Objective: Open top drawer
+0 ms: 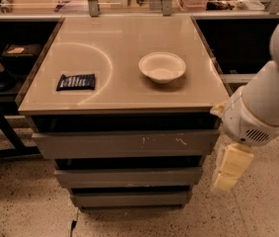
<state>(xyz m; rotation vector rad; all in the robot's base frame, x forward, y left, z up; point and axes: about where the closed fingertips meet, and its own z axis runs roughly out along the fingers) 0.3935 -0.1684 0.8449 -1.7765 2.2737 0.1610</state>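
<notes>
The top drawer (124, 143) is a wide grey handleless panel just under the tabletop, with small white scuff marks right of centre. Its front stands flush and closed. My gripper (226, 177) is cream-coloured and hangs downward from my white arm (262, 105), just off the right end of the drawers at the height of the second drawer. It is beside the cabinet and touches no drawer front.
A white bowl (162, 67) and a dark snack packet (76, 81) lie on the beige tabletop (114, 38). Two lower grey drawers (129, 176) sit below the top one. Dark shelving with items stands at the left (6, 68). A speckled floor (20, 206) surrounds the cabinet.
</notes>
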